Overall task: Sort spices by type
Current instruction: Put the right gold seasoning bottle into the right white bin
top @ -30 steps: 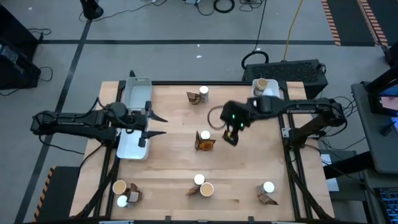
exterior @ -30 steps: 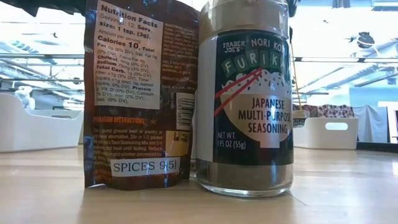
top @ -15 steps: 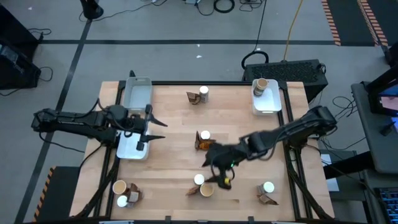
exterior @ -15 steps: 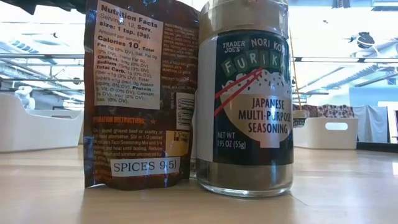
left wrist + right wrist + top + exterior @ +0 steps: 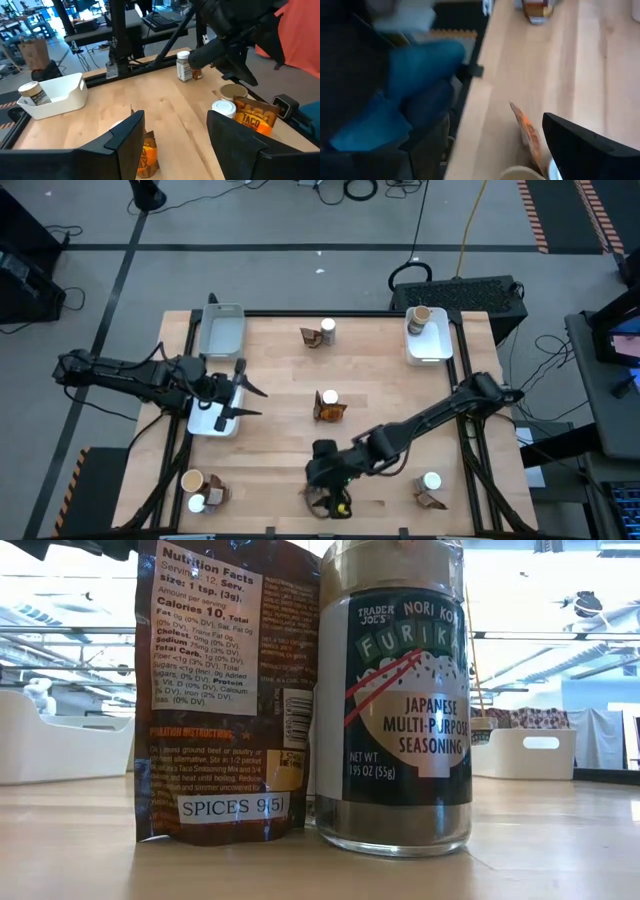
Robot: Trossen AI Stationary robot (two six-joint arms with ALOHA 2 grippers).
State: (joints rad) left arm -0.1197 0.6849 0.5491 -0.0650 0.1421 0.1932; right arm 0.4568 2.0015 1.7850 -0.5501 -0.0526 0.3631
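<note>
The spices stand in small groups on the wooden table: jar and packet at the far middle (image 5: 318,333), at the centre (image 5: 328,405), near left (image 5: 200,490) and near right (image 5: 430,485). My right gripper (image 5: 335,498) hangs open over the near-centre group. In its wrist view, the fingers stand on either side of an orange-brown packet (image 5: 525,134) and a tan jar top (image 5: 520,173). My left gripper (image 5: 254,400) is open over the near end of the left white tray (image 5: 205,423). A tan-topped jar (image 5: 421,315) stands in the far right tray (image 5: 430,345).
The low view is filled by a brown packet (image 5: 225,690) and a dark-labelled seasoning jar (image 5: 395,700) standing on the table, with white trays (image 5: 525,752) far behind. Black frame rails edge the table. Bare wood lies between the groups.
My right gripper has swept from the table's middle toward the near edge, sinking a little and rolling, and now hangs over the near-centre group. My left gripper has swung slightly toward the near edge. No spice has moved.
</note>
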